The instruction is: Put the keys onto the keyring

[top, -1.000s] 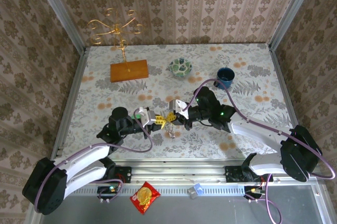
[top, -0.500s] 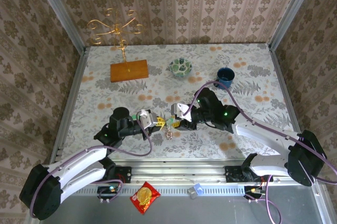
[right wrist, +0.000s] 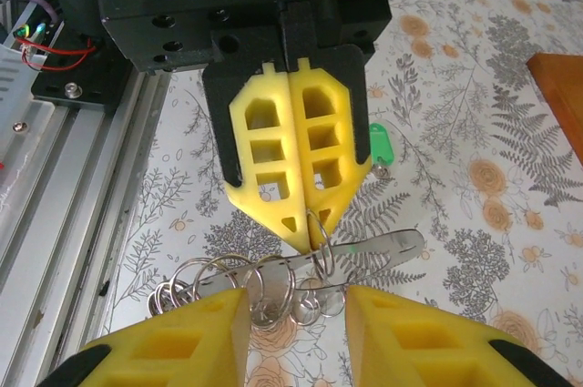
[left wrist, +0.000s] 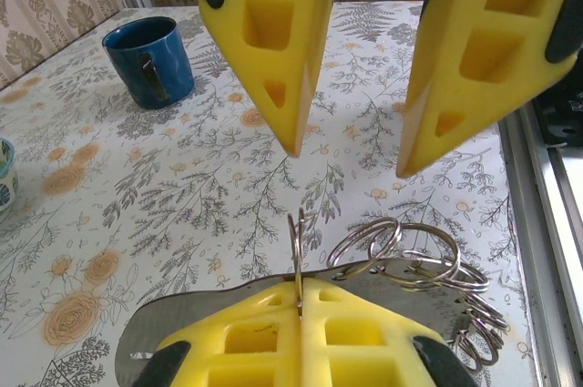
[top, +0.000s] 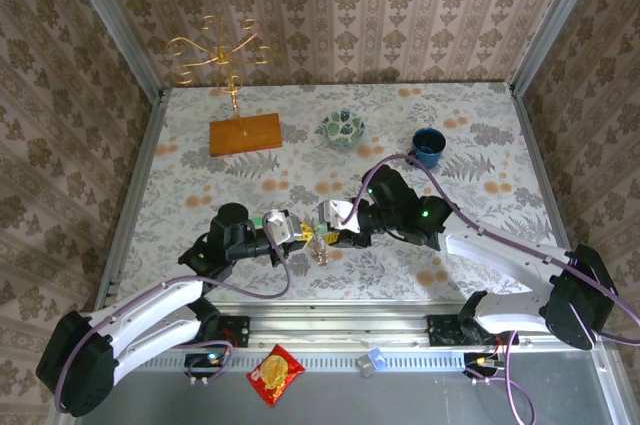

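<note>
My left gripper (left wrist: 301,291) is shut on a silver split keyring (left wrist: 298,241), pinching it upright between its yellow fingertips. The keyring (right wrist: 321,250) is threaded on a flat metal strip (right wrist: 387,246) that carries several more silver rings (right wrist: 214,282). Facing it from the right, my right gripper (right wrist: 296,300) stands open, both fingers short of the strip and touching nothing. One green-headed key (right wrist: 379,144) lies on the table behind the left gripper (right wrist: 312,232). In the top view the two grippers (top: 300,235) (top: 337,230) meet at the table's front middle.
A blue mug (top: 428,145) and a patterned green bowl (top: 343,127) stand at the back right. A gold wire stand (top: 218,50) rises from a wooden board (top: 245,133) at the back left. A snack packet (top: 275,373) lies on the front rail.
My right gripper's jaws have opened and let go of the ring bundle. The left gripper still holds its ring and has hardly moved.
</note>
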Robot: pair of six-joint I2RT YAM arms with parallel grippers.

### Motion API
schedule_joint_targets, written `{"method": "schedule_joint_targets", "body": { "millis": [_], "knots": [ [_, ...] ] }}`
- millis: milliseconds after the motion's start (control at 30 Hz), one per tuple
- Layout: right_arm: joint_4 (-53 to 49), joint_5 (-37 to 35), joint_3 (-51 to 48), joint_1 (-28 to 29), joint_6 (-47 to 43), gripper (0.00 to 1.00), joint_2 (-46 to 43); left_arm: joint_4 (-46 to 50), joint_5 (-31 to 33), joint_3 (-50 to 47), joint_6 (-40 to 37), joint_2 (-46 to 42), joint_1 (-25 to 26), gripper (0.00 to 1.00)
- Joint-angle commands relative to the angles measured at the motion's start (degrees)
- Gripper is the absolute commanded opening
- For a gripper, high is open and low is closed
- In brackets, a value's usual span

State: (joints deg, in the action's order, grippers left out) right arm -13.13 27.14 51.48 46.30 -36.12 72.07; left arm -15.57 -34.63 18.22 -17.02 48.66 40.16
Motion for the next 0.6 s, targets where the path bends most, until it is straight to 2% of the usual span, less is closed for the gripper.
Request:
{"method": "schedule_joint_targets", "body": {
  "millis": [0, 467, 567],
  "knots": [
    [-0.06, -1.96, 2.20, 0.93, -1.02, 0.33, 1.53, -0.60, -0.26, 2.08, -1.46, -0.60, 0.53, 0.00],
    [-0.56, -3.12, 3.69, 1.81, -2.41, 0.25, 4.16, 1.03, -0.61, 3.27, -2.47, -0.33, 1.20, 0.00],
    [-0.80, -2.98, 3.99, 1.92, -2.64, 0.21, 4.52, 1.78, -0.79, 3.84, -3.05, -0.04, 1.32, 0.00]
  ]
}}
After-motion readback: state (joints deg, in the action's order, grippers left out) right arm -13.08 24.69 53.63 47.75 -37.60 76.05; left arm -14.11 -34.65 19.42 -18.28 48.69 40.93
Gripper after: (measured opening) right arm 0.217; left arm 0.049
